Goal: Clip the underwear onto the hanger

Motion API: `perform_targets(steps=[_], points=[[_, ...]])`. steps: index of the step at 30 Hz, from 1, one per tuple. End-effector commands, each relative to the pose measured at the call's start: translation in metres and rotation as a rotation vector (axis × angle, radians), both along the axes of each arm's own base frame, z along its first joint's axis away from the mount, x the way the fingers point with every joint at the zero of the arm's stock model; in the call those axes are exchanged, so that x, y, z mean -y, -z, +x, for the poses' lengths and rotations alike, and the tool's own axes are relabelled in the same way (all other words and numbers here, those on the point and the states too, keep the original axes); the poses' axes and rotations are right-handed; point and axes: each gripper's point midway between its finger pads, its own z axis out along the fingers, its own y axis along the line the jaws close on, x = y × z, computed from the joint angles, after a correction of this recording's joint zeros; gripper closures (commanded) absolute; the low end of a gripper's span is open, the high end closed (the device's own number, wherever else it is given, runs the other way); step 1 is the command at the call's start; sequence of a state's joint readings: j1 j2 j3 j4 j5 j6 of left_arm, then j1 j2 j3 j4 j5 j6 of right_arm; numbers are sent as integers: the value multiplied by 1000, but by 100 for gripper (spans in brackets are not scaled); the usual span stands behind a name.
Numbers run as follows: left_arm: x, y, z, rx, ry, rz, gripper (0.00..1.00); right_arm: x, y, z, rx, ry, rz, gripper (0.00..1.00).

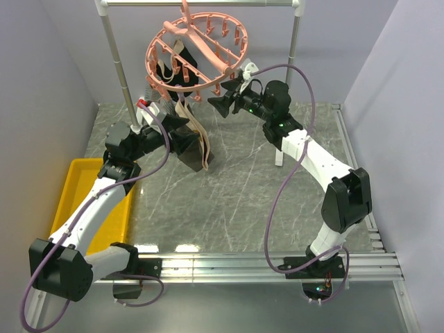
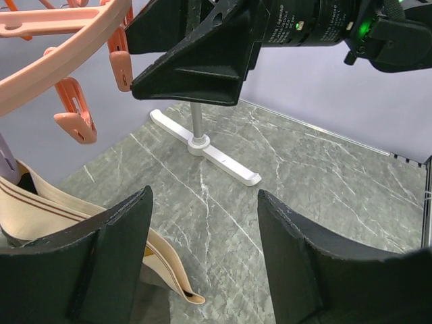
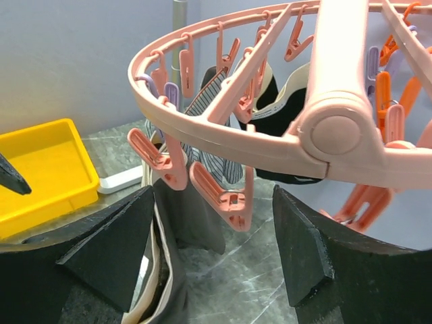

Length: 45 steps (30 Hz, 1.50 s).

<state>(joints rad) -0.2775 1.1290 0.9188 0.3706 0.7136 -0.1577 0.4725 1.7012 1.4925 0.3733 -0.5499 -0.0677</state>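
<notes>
The salmon-pink hanger (image 1: 198,52) hangs from the white rail (image 1: 243,3). The underwear (image 1: 202,147) dangles under the ring's left side, its tan waistband trailing just beside the left gripper (image 1: 182,134), whose fingers are spread around nothing. The right gripper (image 3: 212,201) is spread too, at the ring's rim, with a pink peg (image 3: 226,198) hanging between its fingers. A yellow tray (image 1: 83,187) sits to the left.

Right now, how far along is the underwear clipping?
Done: the underwear hangs below the hanger by its tan waistband, apparently pegged at one spot; the exact peg is hidden. In hand: nothing; left claw and right claw are both open and empty, the right one beside the ring. Left: probably a second peg on the sagging waistband, then backing away.
</notes>
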Motion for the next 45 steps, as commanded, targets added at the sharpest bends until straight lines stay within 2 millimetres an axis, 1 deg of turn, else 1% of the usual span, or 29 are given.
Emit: perform_targets(steps=[1,12,16,19,20,22,23,26,27,28,30,31,33,34,35,37,38,39,41,42,43,44,45], points=[[-1,-20,-2,73,-8,-11,31,-4,-35,-1,68,16,59,23],[-2,-15,0,59,-24,-8,31,-8,-41,5,77,55,86,25],[-3,-14,0,60,-28,-3,31,-9,-42,7,84,68,87,29],[-3,-14,0,59,-29,-1,31,-11,-43,6,84,71,89,37],[-3,-13,0,57,-31,0,31,-9,-44,7,84,75,90,43],[-4,-14,1,58,-34,1,31,-9,-45,8,79,78,89,49],[-5,-15,2,59,-39,1,31,-10,-45,7,75,76,88,54],[-5,-15,4,58,-46,4,31,-10,-49,5,52,70,100,59],[-5,-15,5,60,-46,5,32,-11,-47,5,35,66,101,61],[-5,-15,6,61,-51,7,31,-11,-50,3,34,61,107,64],[-6,-18,9,72,-67,8,32,-11,-49,4,21,62,104,67],[-6,-17,11,70,-71,11,31,-13,-50,2,-4,54,121,73],[-8,-19,15,79,-89,13,32,-13,-50,2,-30,53,131,78],[-8,-19,17,79,-95,13,32,-13,-52,2,-36,52,137,85],[-8,-20,18,83,-98,11,31,-14,-51,2,-51,50,140,88],[-8,-22,24,85,-117,9,31,-15,-52,2,-84,47,156,97],[-8,-22,25,87,-122,8,31,-15,-51,3,-95,48,161,99],[-6,-27,25,103,-120,0,31,-16,-51,1,-118,45,172,100],[-4,-27,31,106,-130,-8,30,-17,-51,1,-144,41,185,100],[0,-31,30,124,-127,-19,30,-17,-47,2,-173,40,192,100],[3,-29,34,122,-125,-20,29,-18,-49,2,-184,38,201,100],[4,-30,38,129,-139,-26,29,-18,-47,2,-212,34,214,100],[10,-31,38,133,-135,-31,28,-19,-48,1,-221,30,219,100]])
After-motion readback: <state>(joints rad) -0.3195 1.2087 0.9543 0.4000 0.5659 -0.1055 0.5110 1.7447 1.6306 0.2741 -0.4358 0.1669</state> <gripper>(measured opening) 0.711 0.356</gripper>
